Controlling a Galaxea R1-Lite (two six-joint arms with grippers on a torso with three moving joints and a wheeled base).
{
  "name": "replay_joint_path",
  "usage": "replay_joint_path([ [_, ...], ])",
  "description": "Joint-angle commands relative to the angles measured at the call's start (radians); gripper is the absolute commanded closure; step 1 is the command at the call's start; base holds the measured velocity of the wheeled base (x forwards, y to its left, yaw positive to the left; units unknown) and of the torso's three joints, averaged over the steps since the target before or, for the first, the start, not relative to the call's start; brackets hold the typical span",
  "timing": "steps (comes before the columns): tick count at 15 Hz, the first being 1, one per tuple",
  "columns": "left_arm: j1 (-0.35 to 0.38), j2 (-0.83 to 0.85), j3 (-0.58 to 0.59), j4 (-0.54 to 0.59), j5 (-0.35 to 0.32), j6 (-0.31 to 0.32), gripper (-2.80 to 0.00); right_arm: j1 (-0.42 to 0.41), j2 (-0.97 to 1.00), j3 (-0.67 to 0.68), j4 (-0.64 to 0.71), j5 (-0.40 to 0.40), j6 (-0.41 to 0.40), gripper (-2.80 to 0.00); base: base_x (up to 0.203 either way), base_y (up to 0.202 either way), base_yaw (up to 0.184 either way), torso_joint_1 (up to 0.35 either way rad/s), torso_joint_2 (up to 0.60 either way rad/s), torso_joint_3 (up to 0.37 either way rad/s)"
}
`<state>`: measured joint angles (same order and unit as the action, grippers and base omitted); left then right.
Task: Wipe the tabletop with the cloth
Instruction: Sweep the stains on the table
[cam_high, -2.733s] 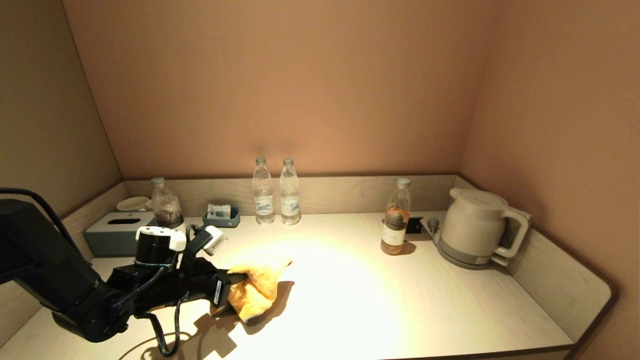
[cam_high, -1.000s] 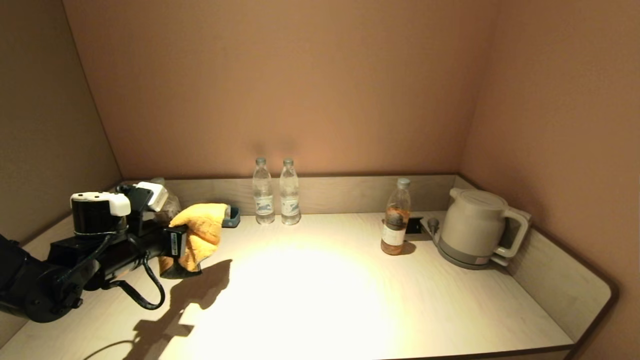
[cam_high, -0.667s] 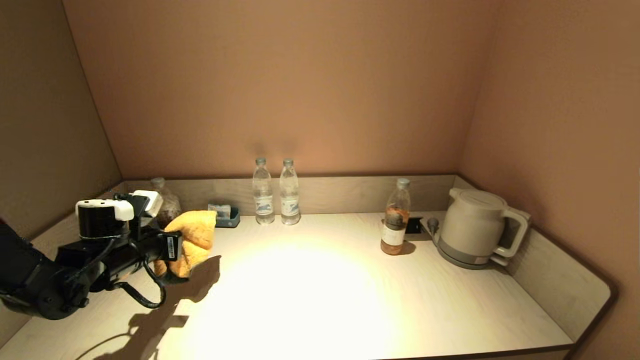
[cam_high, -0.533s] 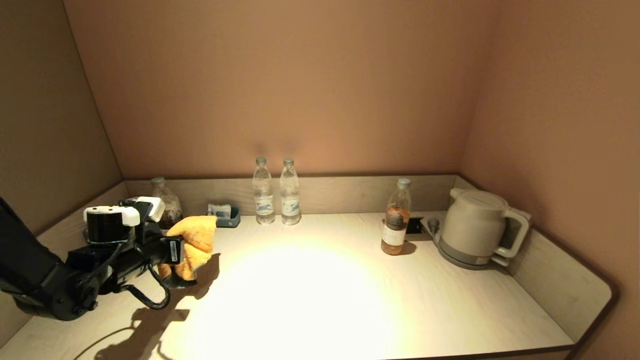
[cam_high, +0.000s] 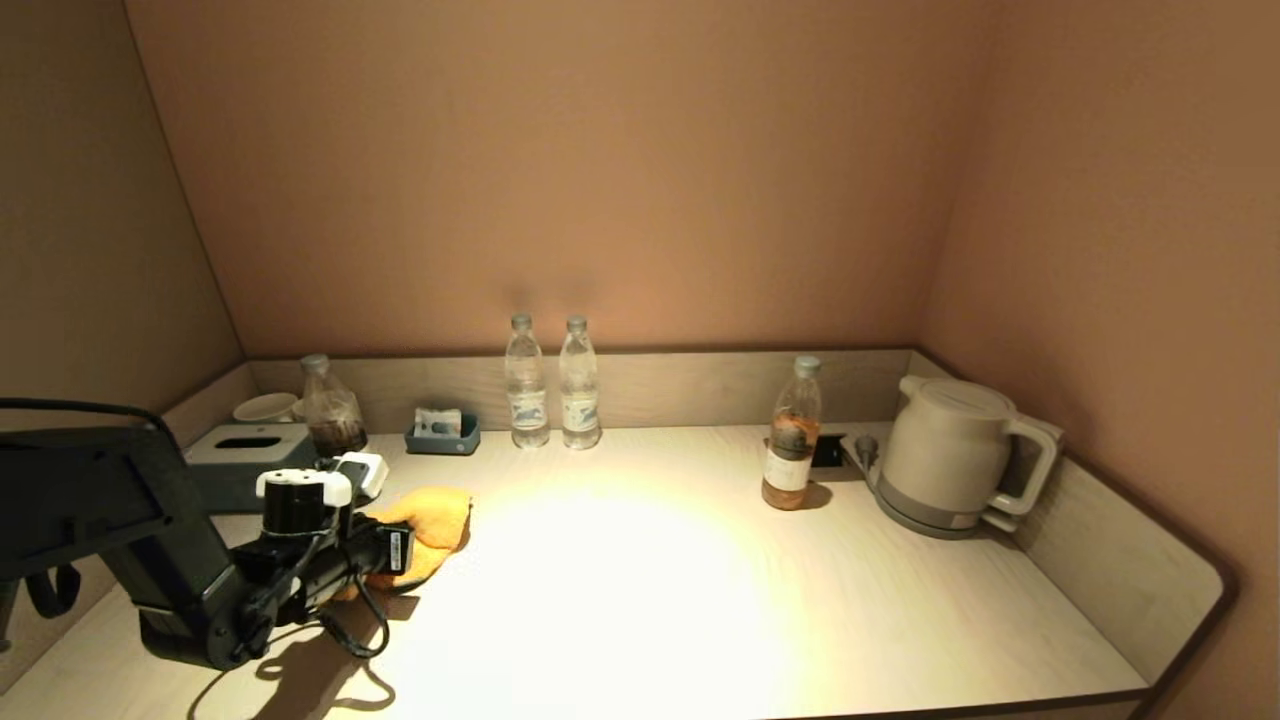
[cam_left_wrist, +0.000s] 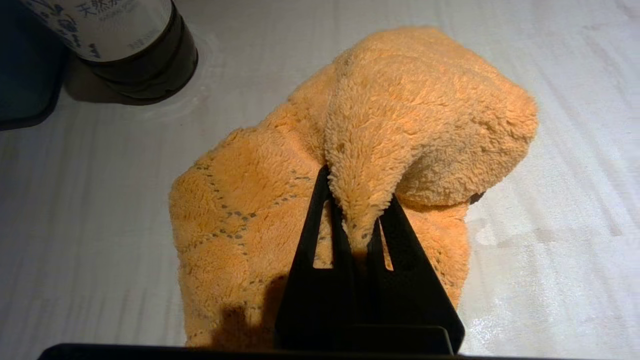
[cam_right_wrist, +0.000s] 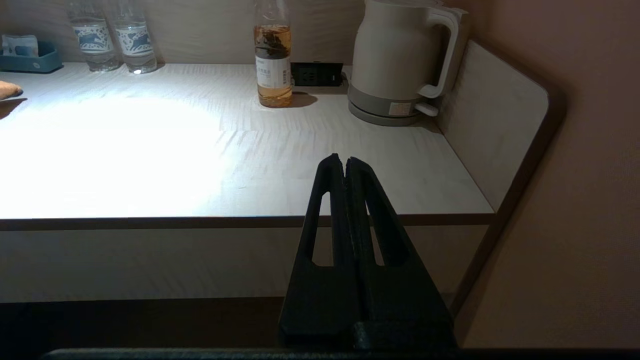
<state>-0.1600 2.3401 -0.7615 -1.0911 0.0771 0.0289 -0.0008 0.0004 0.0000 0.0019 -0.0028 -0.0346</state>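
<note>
The orange fluffy cloth (cam_high: 428, 524) lies on the pale tabletop (cam_high: 650, 600) at the left. My left gripper (cam_high: 405, 553) is shut on a fold of it. In the left wrist view the cloth (cam_left_wrist: 400, 115) spreads on the table and my left gripper (cam_left_wrist: 357, 190) pinches a raised fold between both black fingers. My right gripper (cam_right_wrist: 345, 162) is shut and empty, parked above table height and in front of the table's front edge; it does not show in the head view.
A dark bottle (cam_high: 333, 410), grey tissue box (cam_high: 235, 462), small blue tray (cam_high: 442, 432) and two water bottles (cam_high: 550, 385) stand at the back left. A tea bottle (cam_high: 790, 435) and white kettle (cam_high: 950, 455) stand at the back right. Raised rims border the table.
My left gripper carried the cloth from the table's middle up and to the back left, then lowered it. The cloth now rests on the table at the left.
</note>
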Motion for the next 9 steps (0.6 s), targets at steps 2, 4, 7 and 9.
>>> replay_joint_path([
  [2, -0.053, 0.057, -0.045, 0.013, 0.002, 0.006, 0.0, -0.001, 0.0, 0.0, 0.0, 0.0, -0.001, 0.0, 0.0, 0.0, 0.0, 0.0, 0.0, 0.0],
  [4, -0.095, 0.061, -0.071, 0.049, 0.001, 0.006, 0.0, 0.001, 0.0, 0.0, 0.0, 0.0, -0.001, 0.0, 0.0, 0.0, 0.0, 0.0, 0.0, 0.0],
  [7, -0.148, 0.042, -0.068, 0.054, 0.006, -0.003, 0.0, 0.001, 0.0, 0.0, 0.0, 0.0, -0.001, 0.0, 0.0, 0.0, 0.0, 0.0, 0.0, 0.0],
  [9, -0.251, 0.01, -0.062, 0.069, 0.01, -0.025, 0.0, 0.001, 0.0, 0.0, 0.0, 0.0, -0.001, 0.0, 0.0, 0.0, 0.0, 0.0, 0.0, 0.0],
])
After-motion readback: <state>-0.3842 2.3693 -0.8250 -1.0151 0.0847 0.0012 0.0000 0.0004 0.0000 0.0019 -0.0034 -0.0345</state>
